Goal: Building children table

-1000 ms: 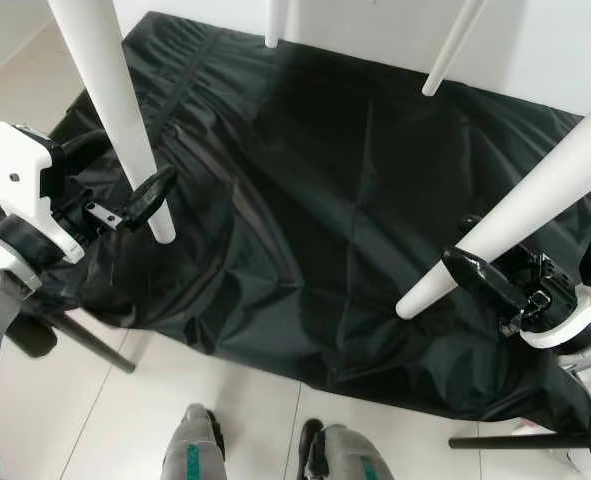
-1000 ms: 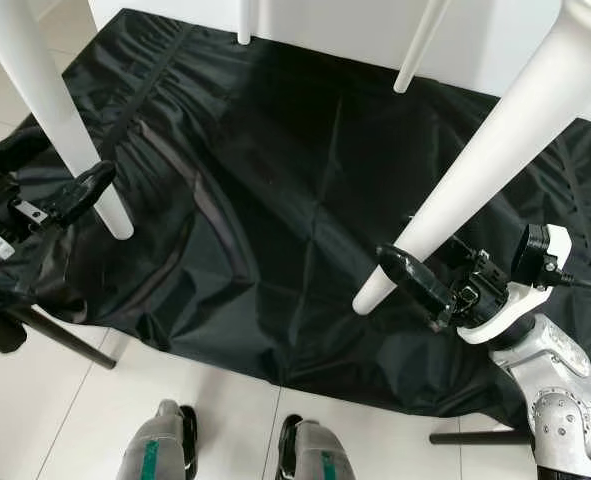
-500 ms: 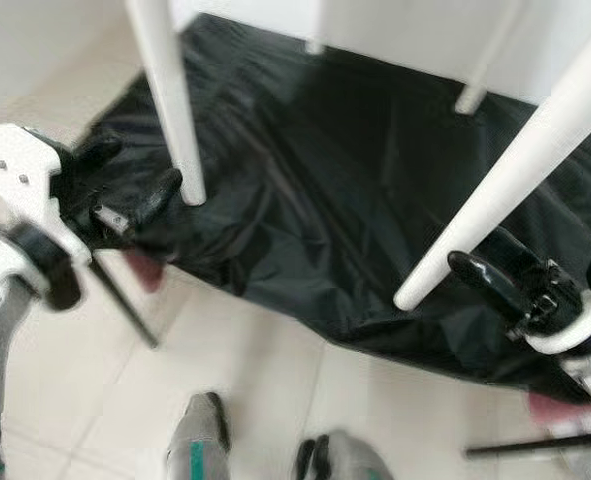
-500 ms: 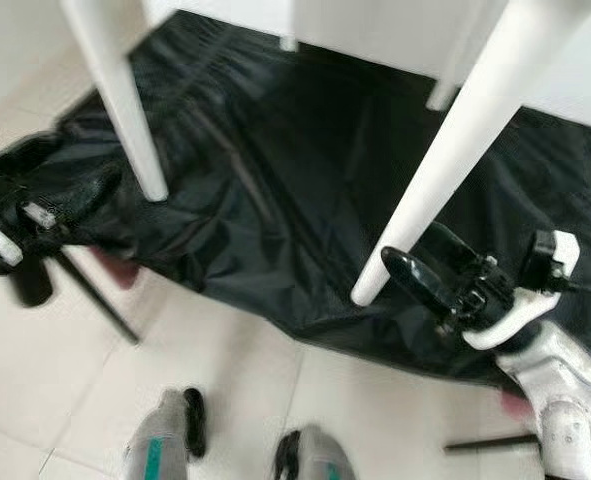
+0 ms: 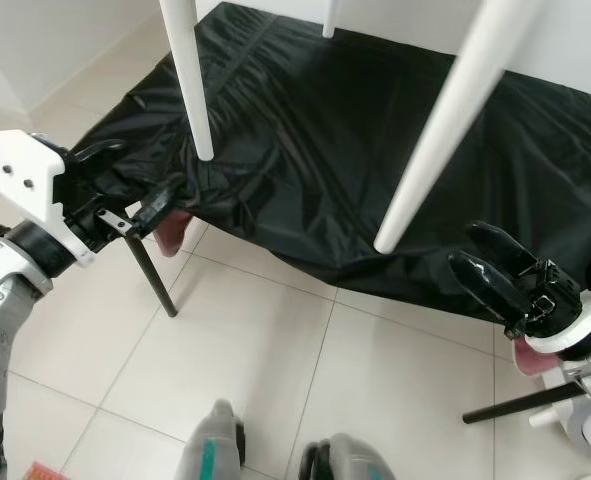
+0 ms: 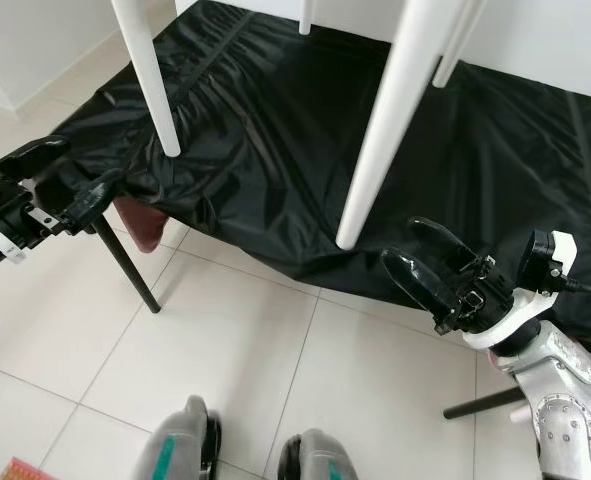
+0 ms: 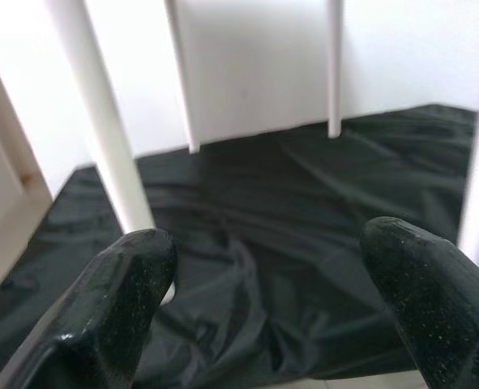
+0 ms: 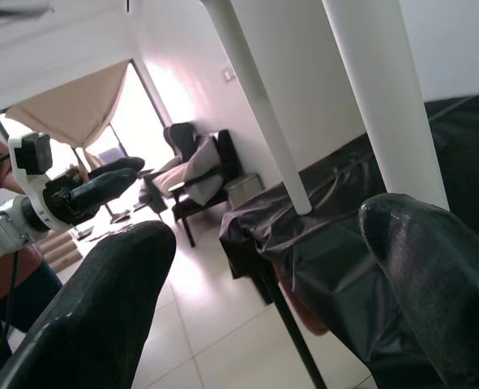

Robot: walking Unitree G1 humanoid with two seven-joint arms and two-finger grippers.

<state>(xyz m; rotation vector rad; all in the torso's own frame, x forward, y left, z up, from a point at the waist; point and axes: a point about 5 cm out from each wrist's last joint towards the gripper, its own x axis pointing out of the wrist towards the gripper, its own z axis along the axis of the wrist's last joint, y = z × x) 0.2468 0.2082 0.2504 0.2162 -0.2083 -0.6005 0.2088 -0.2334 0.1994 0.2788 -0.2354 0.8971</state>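
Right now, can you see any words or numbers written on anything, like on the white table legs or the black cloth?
None: there are no words or numbers to read here.
The white table legs are plain.
The black cloth is plain too.
The white plate on the left arm shows two small dots, not letters.
The green mark on the robot's foot is too blurred to read.

You find no readable text, label, brand, number or sign on any surface in these views; no marking is legible on the robot's own parts.
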